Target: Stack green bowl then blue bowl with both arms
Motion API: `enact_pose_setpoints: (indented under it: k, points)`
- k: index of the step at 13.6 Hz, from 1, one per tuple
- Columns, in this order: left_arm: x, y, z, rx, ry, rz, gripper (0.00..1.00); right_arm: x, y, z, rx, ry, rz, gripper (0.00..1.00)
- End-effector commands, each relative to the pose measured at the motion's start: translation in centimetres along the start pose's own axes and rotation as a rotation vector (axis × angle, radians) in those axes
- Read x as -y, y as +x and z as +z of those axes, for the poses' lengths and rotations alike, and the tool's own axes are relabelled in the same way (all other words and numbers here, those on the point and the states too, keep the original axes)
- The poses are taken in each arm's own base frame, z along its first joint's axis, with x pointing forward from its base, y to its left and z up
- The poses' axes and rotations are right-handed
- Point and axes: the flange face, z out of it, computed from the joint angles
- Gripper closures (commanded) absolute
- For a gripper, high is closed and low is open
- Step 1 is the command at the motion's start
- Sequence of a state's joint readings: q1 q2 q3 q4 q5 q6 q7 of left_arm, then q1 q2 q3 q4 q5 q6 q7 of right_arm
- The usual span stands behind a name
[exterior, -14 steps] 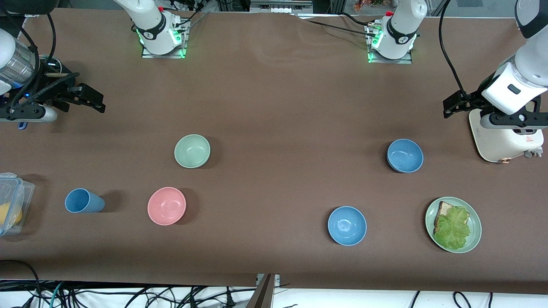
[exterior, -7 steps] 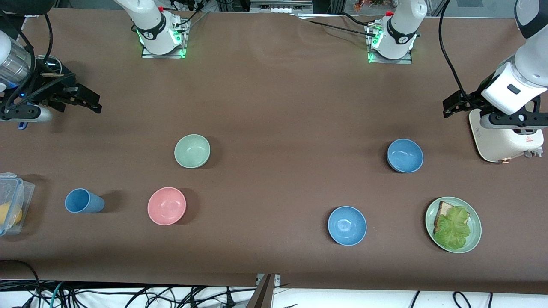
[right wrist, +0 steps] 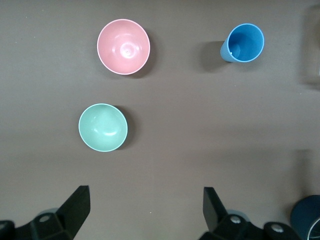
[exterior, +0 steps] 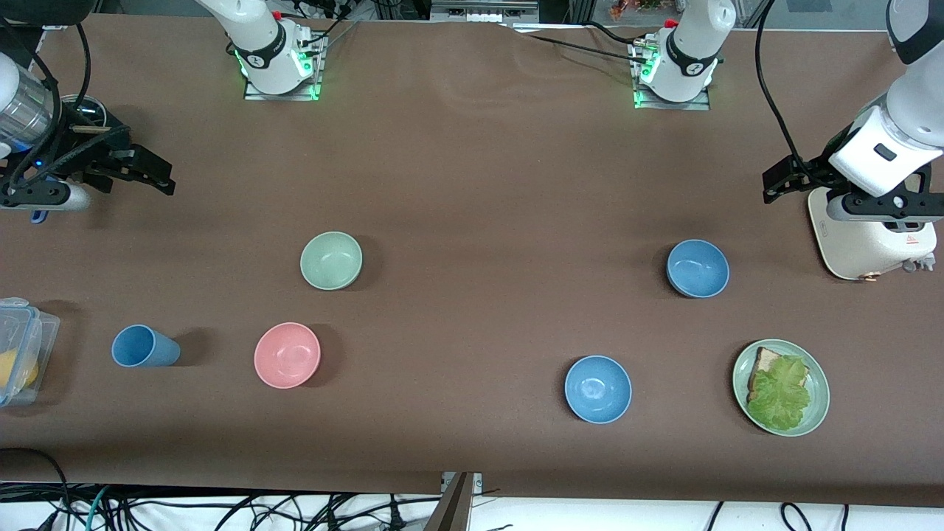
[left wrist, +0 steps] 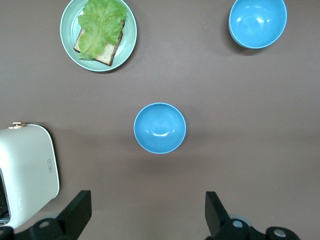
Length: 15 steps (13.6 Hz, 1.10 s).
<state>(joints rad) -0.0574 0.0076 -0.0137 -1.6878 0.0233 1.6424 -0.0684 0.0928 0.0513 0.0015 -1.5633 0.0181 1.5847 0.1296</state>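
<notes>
The small round pale sage-green bowl (exterior: 331, 259) sits upright on the table, toward the right arm's end and farther from the front camera than the small round pink bowl (exterior: 287, 355) beside it. Two round glossy blue bowls lie toward the left arm's end: one farther from the camera (exterior: 698, 268), one nearer (exterior: 598, 389). No bowl is stacked yet.

The right gripper (exterior: 140, 173) hangs over bare table at its own end, well apart from the green bowl, fingers spread wide and empty. The left gripper (exterior: 785, 181) hangs beside the white toaster (exterior: 870, 240), fingers likewise apart and empty.

Risks:
- Two blue bowls are present; selecting either is ambiguous.
- The pink bowl matches the green bowl in size and stands near it; a misjudged approach could take the wrong one.
- A smooth rim pinched off-centre may slip or tip.
- The blue plastic cup (exterior: 144, 346) and the pale green plate with bread and lettuce (exterior: 781, 387) lie close to likely travel paths.

The surface is a brown matte table covering (exterior: 472, 184). Cables (exterior: 221, 509) run along the near edge.
</notes>
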Motion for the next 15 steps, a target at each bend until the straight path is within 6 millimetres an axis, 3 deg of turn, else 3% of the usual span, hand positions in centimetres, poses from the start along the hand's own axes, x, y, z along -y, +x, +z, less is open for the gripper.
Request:
enact_pose_setpoints:
  k: [1, 15]
  points:
    - [0.1, -0.3, -0.83, 0.001, -0.022, -0.009, 0.0, -0.22, -0.4, -0.58, -0.001, -0.012, -0.012, 0.0]
    - [0.18, -0.25, -0.75, 0.002, -0.022, -0.009, 0.0, -0.2, -0.5, 0.02, 0.011, -0.008, -0.012, 0.0]
